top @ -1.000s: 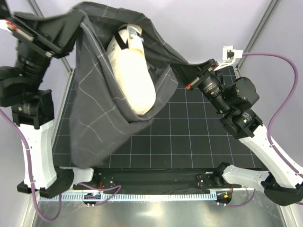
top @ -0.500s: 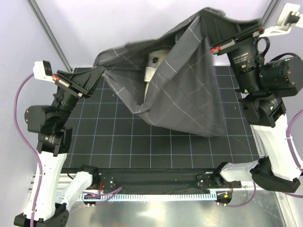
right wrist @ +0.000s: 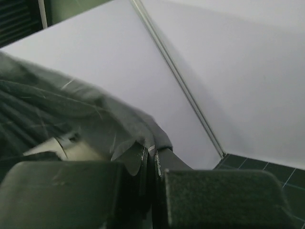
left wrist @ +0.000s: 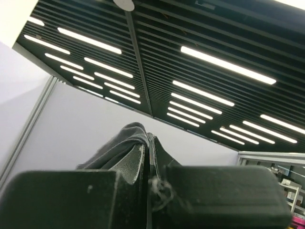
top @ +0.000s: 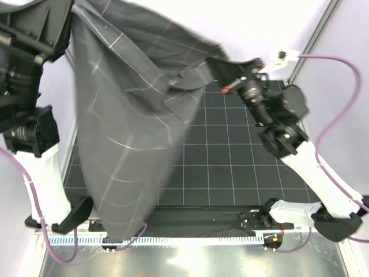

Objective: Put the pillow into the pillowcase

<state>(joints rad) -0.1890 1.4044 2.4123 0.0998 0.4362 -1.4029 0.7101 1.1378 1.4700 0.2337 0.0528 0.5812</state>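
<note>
The dark grey checked pillowcase (top: 130,121) hangs in the air between my two arms, its low end near the table's front edge. My left gripper (top: 55,23) is raised high at the top left and shut on the case's edge (left wrist: 126,138). My right gripper (top: 222,72) is lower, at the back right, shut on the other edge (right wrist: 143,131). The cream-white pillow is hidden in the top view; a pale strip of it (right wrist: 78,150) shows inside the case in the right wrist view.
The black gridded mat (top: 230,161) lies under the hanging case. Frame posts stand at the back right (top: 311,40). A purple cable (top: 340,98) loops beside the right arm. A black rail (top: 196,219) runs along the near edge.
My left arm has swung up high and my right arm has dropped low, reversing half a second ago. The case now hangs long on the left and covers the pillow.
</note>
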